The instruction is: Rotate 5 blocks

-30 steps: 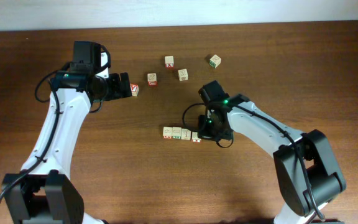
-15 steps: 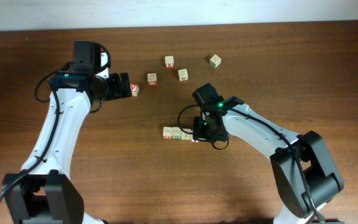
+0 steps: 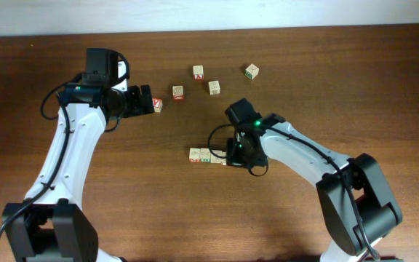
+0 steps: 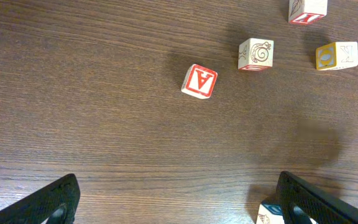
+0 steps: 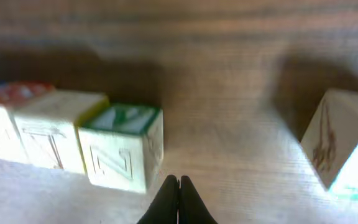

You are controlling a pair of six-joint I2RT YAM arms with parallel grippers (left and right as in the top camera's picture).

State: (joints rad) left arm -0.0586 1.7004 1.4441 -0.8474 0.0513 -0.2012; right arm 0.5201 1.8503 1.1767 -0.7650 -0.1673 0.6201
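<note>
Right gripper point(image 5: 178, 194) is pinched together and gripping nothing, tips just beside the green-topped end block point(image 5: 124, 149) of the row of blocks point(image 3: 205, 155). That's three pale wooden cubes side by side, touching; print blurred but partly readable. One more pale block point(image 5: 347, 146) sits apart, across the tips. Left gripper point(image 4: 178, 186) is spread wide and empty, with a white-faced cube point(image 4: 199, 81) bearing a red letter ahead of it. Four loose pale cubes point(image 3: 214, 87) lie beyond, including a snail cube point(image 4: 256, 54) with a spiral drawing. A blue-marked cube corner point(image 4: 267, 215) shows by one finger.
</note>
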